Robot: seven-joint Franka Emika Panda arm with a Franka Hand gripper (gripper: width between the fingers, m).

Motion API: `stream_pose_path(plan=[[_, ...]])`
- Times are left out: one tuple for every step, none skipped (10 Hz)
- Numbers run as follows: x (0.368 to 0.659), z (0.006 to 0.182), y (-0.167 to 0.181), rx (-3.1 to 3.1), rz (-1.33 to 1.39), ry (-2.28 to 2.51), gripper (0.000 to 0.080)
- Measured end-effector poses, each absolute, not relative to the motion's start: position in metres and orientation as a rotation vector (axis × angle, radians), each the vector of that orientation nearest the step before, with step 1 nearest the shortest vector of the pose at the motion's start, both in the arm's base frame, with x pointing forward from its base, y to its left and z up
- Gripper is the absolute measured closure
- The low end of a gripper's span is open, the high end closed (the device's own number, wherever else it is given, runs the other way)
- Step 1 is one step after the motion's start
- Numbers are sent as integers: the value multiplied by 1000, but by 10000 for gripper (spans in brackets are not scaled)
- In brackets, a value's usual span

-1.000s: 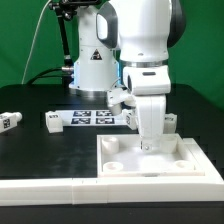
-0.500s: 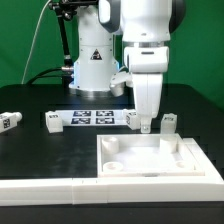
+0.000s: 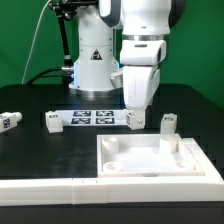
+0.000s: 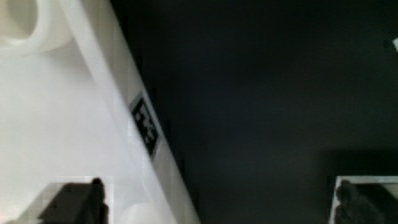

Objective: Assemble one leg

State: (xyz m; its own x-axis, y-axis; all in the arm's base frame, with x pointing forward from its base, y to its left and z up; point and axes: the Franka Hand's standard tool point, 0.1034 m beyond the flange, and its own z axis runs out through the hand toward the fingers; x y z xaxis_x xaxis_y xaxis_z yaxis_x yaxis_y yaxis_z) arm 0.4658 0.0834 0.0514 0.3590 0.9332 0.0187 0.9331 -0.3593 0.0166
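Several small white legs stand on the black table in the exterior view: one (image 3: 168,123) just behind the tray, one (image 3: 52,121) at the marker board's left end, one (image 3: 10,120) at the far left. Another leg (image 3: 129,118) is partly hidden behind my gripper (image 3: 138,123). The gripper hangs just above the table behind the tray's back edge, open and empty. In the wrist view the fingers (image 4: 71,203) stand wide apart with dark table and the tray's tagged rim (image 4: 107,110) between them.
The large white square tray (image 3: 150,172) with corner holes lies at the front right. The marker board (image 3: 90,117) lies behind it in front of the robot base (image 3: 92,65). A long white ledge (image 3: 50,187) runs along the front.
My gripper has risen from the tray's back edge and moved slightly back. It stays open and empty. The parts have not moved.
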Motion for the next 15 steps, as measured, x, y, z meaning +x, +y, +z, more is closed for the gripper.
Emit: stream_pose_path(plan=[[465,51,85,2707,47,1599,150],[459,49,89,2800,67,1441,150],[451,46,95,2904,64,1245,150],[447,43,98,2987,58,1066,150],[445,42,101,3061,48,881,150],[444,42,106,3100,44,758,150],[443,42,112,3157,36,535,150],[441,42,115,3195,24,349,150],[441,41,116,3215,15,233,150],[440,41,118,3227,9,98,150],[440,41,119,3233,2,-18,150],[440,41,120,3236,-2,-90,150],[439,41,121,3233,-13,-256,150],[439,41,122,3227,-22,-374,150],[438,41,123,3221,-29,-453,150]])
